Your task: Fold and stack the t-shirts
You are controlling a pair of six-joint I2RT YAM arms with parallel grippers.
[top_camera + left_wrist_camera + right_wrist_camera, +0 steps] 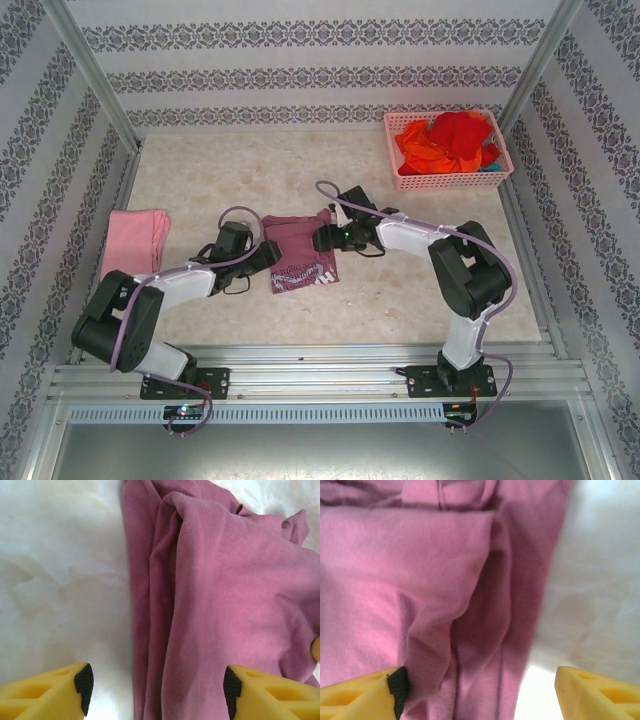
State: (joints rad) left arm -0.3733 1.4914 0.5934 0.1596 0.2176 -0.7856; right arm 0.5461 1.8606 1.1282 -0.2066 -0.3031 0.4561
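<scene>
Mauve t-shirt (pixel 300 252): laid rumpled at frame centre on counter (pixel 420 290). Left claw (pixel 157 689), right claw (pixel 480 685): both spread over opposite edges, nothing pinched. Risk: one layer alone may be caught, the fold dragged askew.

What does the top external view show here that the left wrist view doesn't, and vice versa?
Top external adds the layout: a folded light pink t-shirt at left on the table, a pink basket far right holding red and orange t-shirts, and the right gripper at the far side of the mauve t-shirt. Left wrist adds detail: the left gripper open, one finger over bare table, the other over cloth, straddling a folded edge. Both share the mauve t-shirt and table.
</scene>
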